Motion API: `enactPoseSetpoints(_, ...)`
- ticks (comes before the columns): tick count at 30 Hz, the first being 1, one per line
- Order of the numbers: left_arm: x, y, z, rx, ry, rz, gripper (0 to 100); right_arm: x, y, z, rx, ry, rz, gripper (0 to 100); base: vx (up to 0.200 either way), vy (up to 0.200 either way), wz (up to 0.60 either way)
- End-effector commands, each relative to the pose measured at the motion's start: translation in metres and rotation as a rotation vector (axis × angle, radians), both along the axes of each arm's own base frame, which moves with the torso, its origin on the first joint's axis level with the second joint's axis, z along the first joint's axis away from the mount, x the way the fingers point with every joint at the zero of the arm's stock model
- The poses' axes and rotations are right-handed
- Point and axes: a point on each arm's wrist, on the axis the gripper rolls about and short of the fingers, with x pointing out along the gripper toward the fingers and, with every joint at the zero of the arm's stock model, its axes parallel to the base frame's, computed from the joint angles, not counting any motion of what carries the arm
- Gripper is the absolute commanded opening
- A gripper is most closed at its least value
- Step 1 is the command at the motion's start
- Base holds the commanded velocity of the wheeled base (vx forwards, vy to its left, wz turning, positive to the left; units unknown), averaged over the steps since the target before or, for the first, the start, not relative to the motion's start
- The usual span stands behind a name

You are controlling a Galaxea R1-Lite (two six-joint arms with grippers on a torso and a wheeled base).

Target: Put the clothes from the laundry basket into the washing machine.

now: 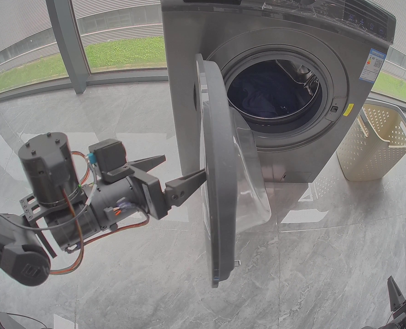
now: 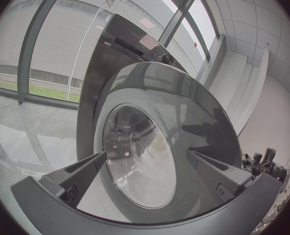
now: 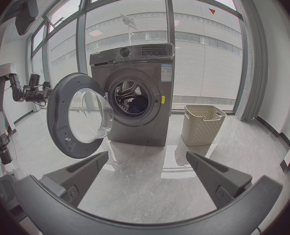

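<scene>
The grey washing machine (image 1: 184, 69) stands ahead with its round door (image 1: 219, 170) swung wide open. Dark blue clothes (image 1: 262, 92) lie inside the drum, also seen as a dark heap (image 3: 137, 105) in the right wrist view. A cream laundry basket (image 1: 376, 142) sits on the floor at the machine's right; I see no clothes in the basket (image 3: 202, 124). My left gripper (image 1: 184, 166) is open at the door's outer face, one fingertip against its rim, and the door (image 2: 171, 115) looms between its fingers. My right gripper (image 1: 403, 273) is open and low at the right, holding nothing.
Glossy grey floor tiles (image 1: 331, 261) spread in front of the machine. Tall windows (image 1: 120, 28) with a thick pillar (image 1: 65, 33) run behind and to the left. The open door juts out toward me between the two arms.
</scene>
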Motion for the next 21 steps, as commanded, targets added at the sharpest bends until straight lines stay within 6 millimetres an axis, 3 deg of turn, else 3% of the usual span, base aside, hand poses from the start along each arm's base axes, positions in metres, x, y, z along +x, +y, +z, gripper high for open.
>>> enactPoseSetpoints(1, 0.028, -0.022, -0.004, -0.001, 0.000, -0.003, 100, 0.000, 0.000, -0.005, -0.001, 0.001, 0.003, 100, 0.000, 0.000, 0.00)
enactPoseSetpoints(9, 0.047, -0.042, -0.004, -0.012, -0.015, -0.014, 100, 0.000, 0.000, -0.005, -0.001, 0.001, 0.001, 100, 0.000, 0.000, 0.00)
enactPoseSetpoints(14, 0.071, -0.062, -0.001, -0.036, -0.049, 0.003, 100, 0.000, 0.000, -0.005, -0.001, 0.001, 0.003, 100, 0.000, 0.000, 0.00)
enactPoseSetpoints(21, 0.089, -0.076, 0.016, -0.085, -0.105, 0.026, 100, 0.000, 0.000, -0.005, -0.001, 0.001, 0.003, 100, 0.000, 0.000, 0.00)
